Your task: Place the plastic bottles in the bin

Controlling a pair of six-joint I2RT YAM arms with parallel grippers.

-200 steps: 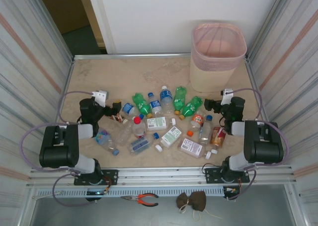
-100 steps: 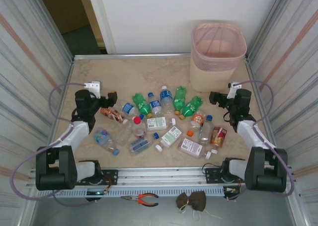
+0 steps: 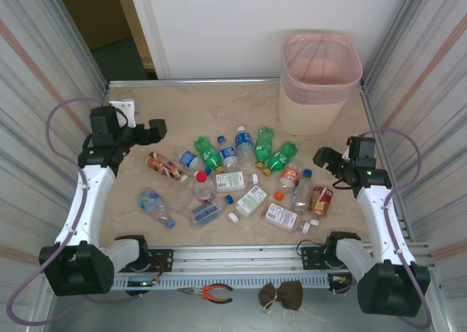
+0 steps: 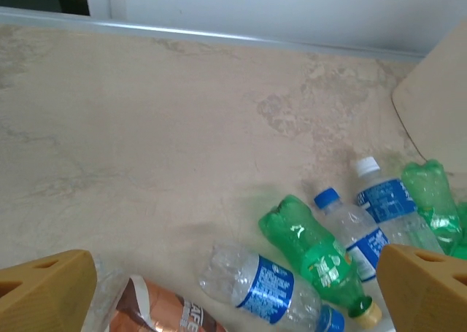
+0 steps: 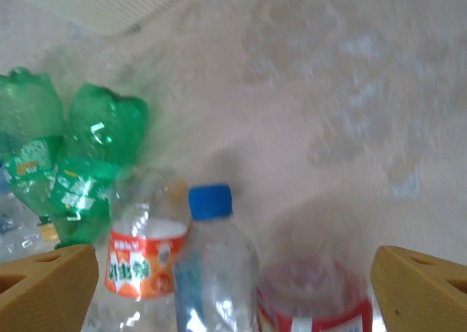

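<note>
Hovering over table, you have both tools spread wide, holding nothing: left gripper at far-left of heap, right gripper near its right edge. Plastic bottles lie scattered mid-table; bin stands far right. Risk: bottles crowded, round, some touching, so closing on one may pinch neighbour or roll it away.
</note>
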